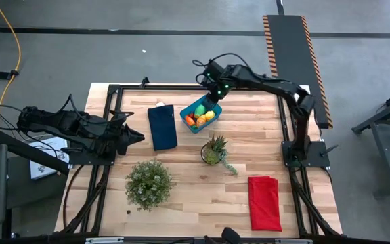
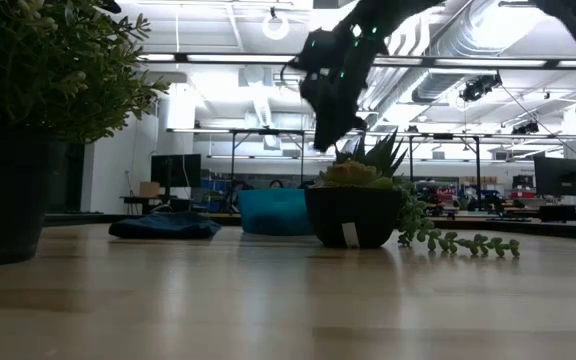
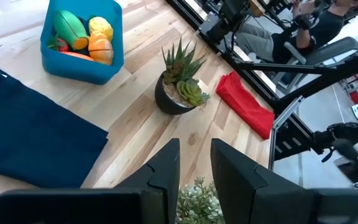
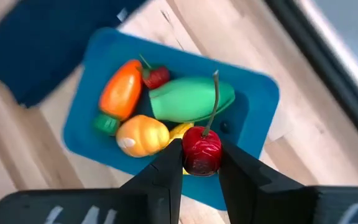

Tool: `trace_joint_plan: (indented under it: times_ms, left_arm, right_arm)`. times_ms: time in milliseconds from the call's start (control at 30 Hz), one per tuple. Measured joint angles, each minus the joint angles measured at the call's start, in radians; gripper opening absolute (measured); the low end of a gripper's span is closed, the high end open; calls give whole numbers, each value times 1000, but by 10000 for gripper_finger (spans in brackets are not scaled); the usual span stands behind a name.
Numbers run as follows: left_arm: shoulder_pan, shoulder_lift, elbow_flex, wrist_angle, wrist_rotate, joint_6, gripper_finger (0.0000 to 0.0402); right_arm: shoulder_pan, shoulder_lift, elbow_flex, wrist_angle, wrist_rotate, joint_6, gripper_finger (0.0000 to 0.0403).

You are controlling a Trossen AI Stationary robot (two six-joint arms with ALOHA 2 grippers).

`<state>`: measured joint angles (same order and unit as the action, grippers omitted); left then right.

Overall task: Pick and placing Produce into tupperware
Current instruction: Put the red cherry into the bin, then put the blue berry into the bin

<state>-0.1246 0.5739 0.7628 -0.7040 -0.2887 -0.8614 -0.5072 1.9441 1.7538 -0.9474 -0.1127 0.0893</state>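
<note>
From the low view, the blue tupperware [image 2: 273, 212] is partly screened by the spiky plant's dark pot [image 2: 353, 216], and its contents cannot be seen from there. From above, the right gripper [image 1: 217, 94] overhangs the tub's far corner and hides part of it. The right wrist view shows the right fingers [image 4: 166, 167] closed on a red cherry [image 4: 201, 151] with a thin stem, held above the tub. Inside lie a carrot [image 4: 122, 91], a green oval [image 4: 190, 99], an orange oval [image 4: 142, 134], a small red piece [image 4: 156, 76] and a mostly covered yellow lemon [image 4: 180, 130].

The tub sits near the table's [image 1: 181, 196] far edge, just beside the dark blue cloth [image 1: 162, 127].

The left gripper [image 3: 195, 163] waits at the table's left edge, fingers slightly parted, holding nothing.
</note>
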Motion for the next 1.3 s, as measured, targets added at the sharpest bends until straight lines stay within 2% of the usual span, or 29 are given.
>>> trace_joint_plan:
  times_ms: [433, 600, 933, 1133, 1300]
  left_arm:
    - [0, 0, 0, -3, -3, 0, 81]
    - [0, 0, 0, -6, -3, 14, 81]
    - [0, 0, 0, -34, -2, 18, 81]
    - [0, 0, 0, -34, -1, 30, 81]
    - [0, 0, 5, -20, 85, 74, 81]
  right_arm:
    - [0, 149, -1, 19, 7, 50, 74]
    - [0, 154, -1, 46, 34, 44, 78]
    - [-4, 154, -1, 47, 43, 63, 136]
    - [-4, 154, -1, 47, 51, 77, 140]
    - [6, 154, 17, 36, 3, 98, 140]
